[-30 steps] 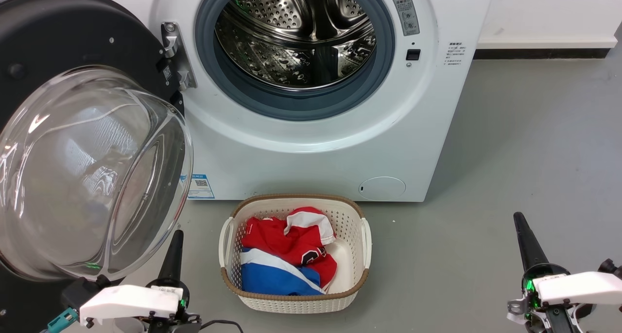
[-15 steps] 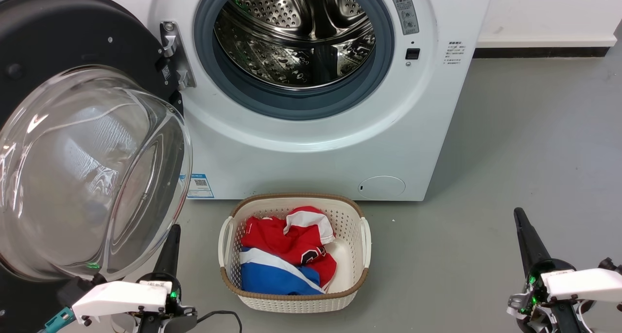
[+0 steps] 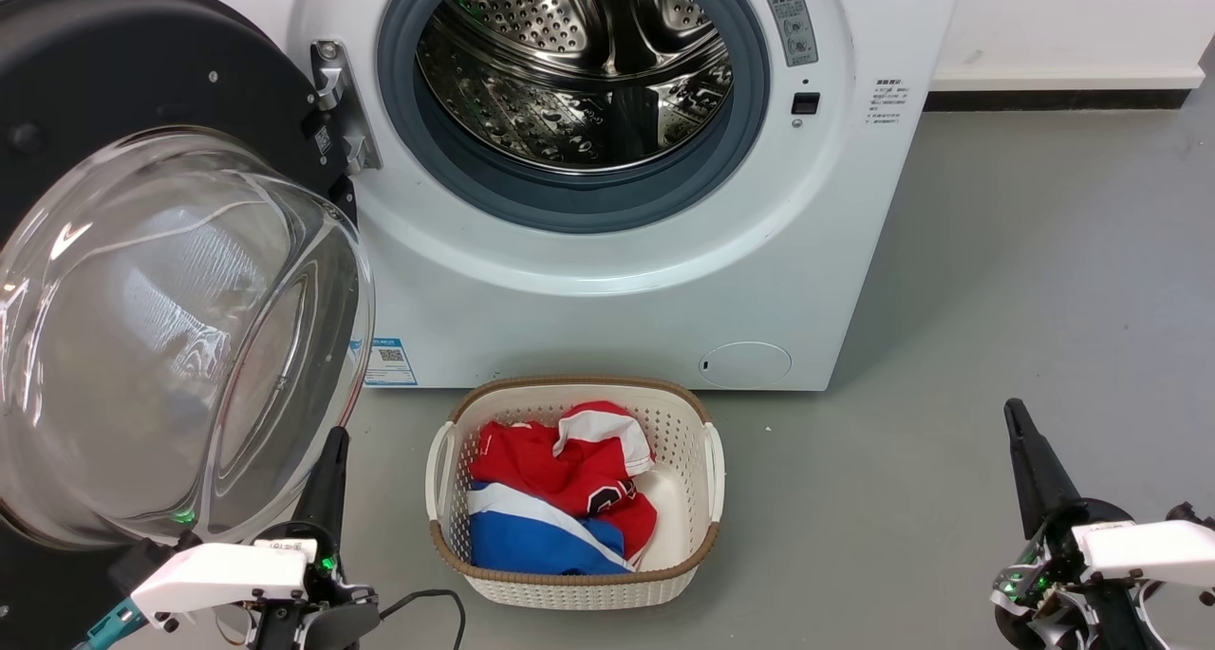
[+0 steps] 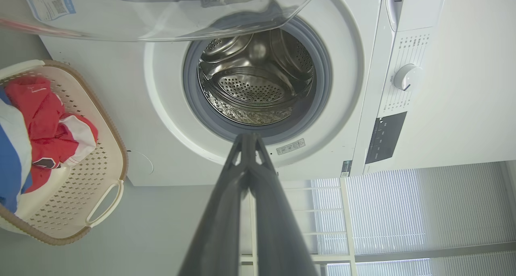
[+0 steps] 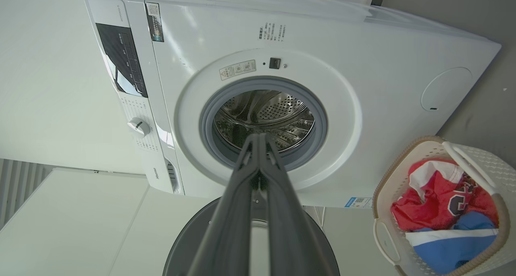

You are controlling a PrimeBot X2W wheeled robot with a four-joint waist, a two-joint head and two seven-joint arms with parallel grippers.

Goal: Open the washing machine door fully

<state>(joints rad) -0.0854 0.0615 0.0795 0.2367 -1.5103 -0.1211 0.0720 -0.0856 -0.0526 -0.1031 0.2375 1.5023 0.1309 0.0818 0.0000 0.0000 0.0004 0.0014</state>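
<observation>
Laundry basket [image 3: 570,588] sits before the washing machine [image 3: 617,299], beside its wide-swung door [image 3: 123,62], both jaws seemingly closed, empty.

Head view: high, near, facing down onto white front-loading washing machine [image 3: 607,299]. Wrist views: low, rolled sideways, facing it; all share perforated steel drum [image 3: 579,71], cream laundry basket [image 3: 570,588].

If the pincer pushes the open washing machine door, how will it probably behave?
The washing machine door probably swings as one rigid piece, since it hangs on a metal hinge. Its glass bowl looks smooth, so likely slippery, and perhaps fragile.
</observation>
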